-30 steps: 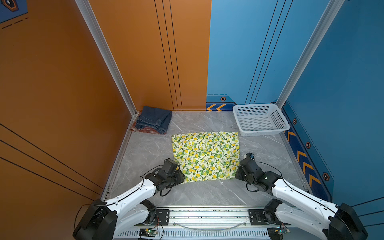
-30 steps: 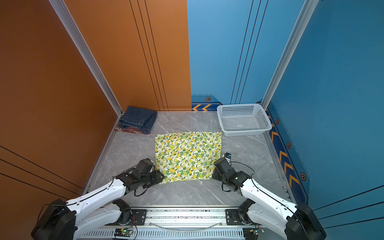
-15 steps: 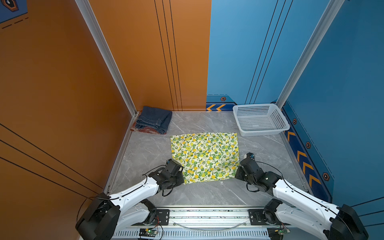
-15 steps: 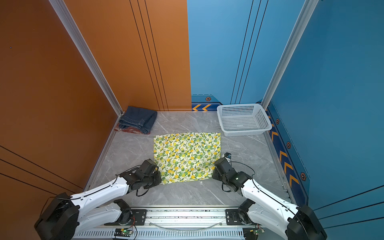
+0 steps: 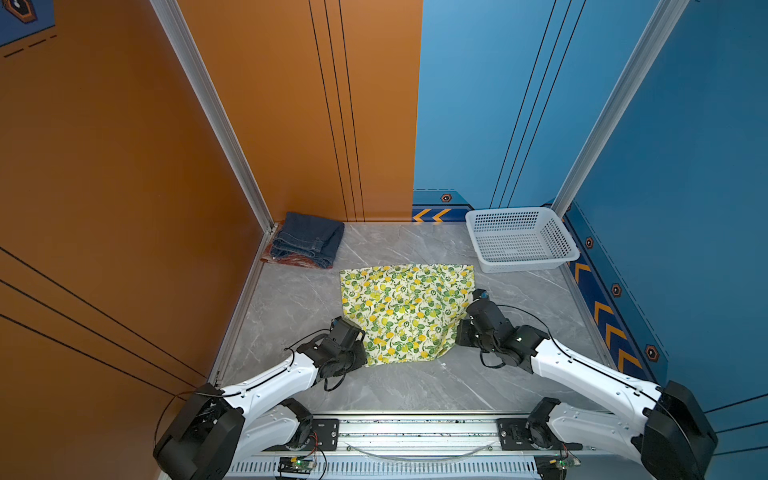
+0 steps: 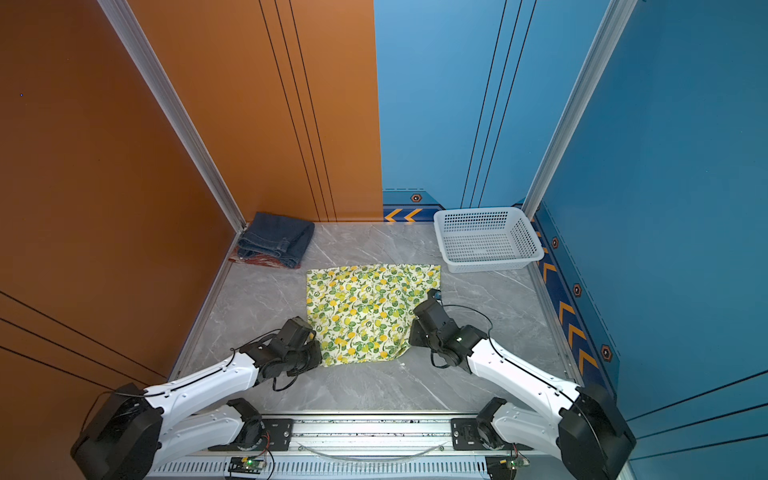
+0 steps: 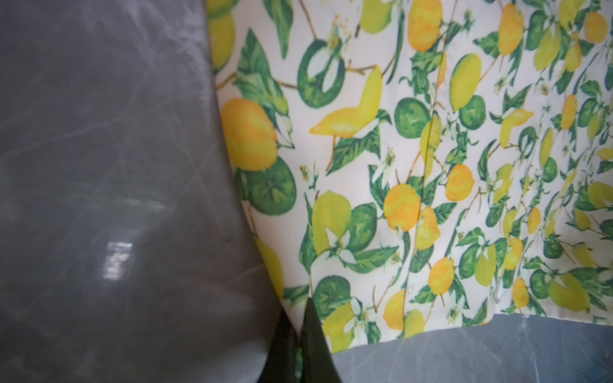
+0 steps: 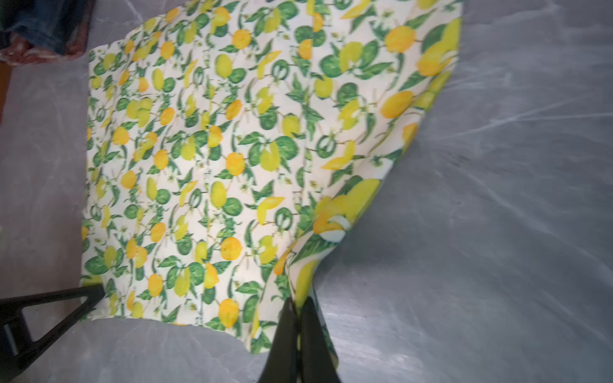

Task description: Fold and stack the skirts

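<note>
Left fingers [image 7: 315, 341] and right fingers [image 8: 315, 338] are pinching the near corners of the lemon skirt [image 5: 405, 307].
In both top views it is lying flat on the bench [image 5: 395, 390] between the arms, while the denim skirt [image 5: 309, 239] is sitting folded on the plaid skirt [image 5: 286, 262] in the far left corner. In the left wrist view the fingers are pressing together on the hem corner. In the right wrist view they are clamping a raised, curling corner. The fold will likely be going best with the right corner going over to the left, the left corner held down.
</note>
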Controlling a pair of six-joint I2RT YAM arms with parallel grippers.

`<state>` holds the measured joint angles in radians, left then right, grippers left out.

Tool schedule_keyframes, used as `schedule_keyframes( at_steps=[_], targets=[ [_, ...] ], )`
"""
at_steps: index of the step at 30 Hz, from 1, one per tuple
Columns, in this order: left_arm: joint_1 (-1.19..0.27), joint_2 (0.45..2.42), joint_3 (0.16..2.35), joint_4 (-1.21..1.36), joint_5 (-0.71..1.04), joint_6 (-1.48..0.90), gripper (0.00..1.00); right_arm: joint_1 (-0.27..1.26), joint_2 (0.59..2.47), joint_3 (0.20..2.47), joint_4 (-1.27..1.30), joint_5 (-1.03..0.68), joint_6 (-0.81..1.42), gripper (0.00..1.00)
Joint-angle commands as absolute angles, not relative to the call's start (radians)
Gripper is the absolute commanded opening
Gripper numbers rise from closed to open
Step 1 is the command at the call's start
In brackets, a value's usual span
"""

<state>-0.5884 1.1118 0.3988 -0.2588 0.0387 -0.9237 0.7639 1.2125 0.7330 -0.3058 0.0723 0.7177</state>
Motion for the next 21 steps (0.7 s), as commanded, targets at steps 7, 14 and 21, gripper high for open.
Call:
schedule_keyframes(
  at_steps=[7, 14, 21],
  targets=[
    [-0.563, 1.077, 0.346, -0.262, 0.033, -0.911, 0.00, 0.994, 1.652, 1.087, 0.101, -0.223, 0.796, 0.00],
    [-0.559, 1.077, 0.353, -0.245, 0.046, -0.901, 0.00, 0.931, 1.540, 0.970, 0.091, -0.169, 0.811, 0.65],
    [-0.600, 1.107, 0.378, -0.220, 0.049, -0.910, 0.00, 0.811, 1.353, 0.850, -0.043, -0.028, 0.795, 0.75]
  ],
)
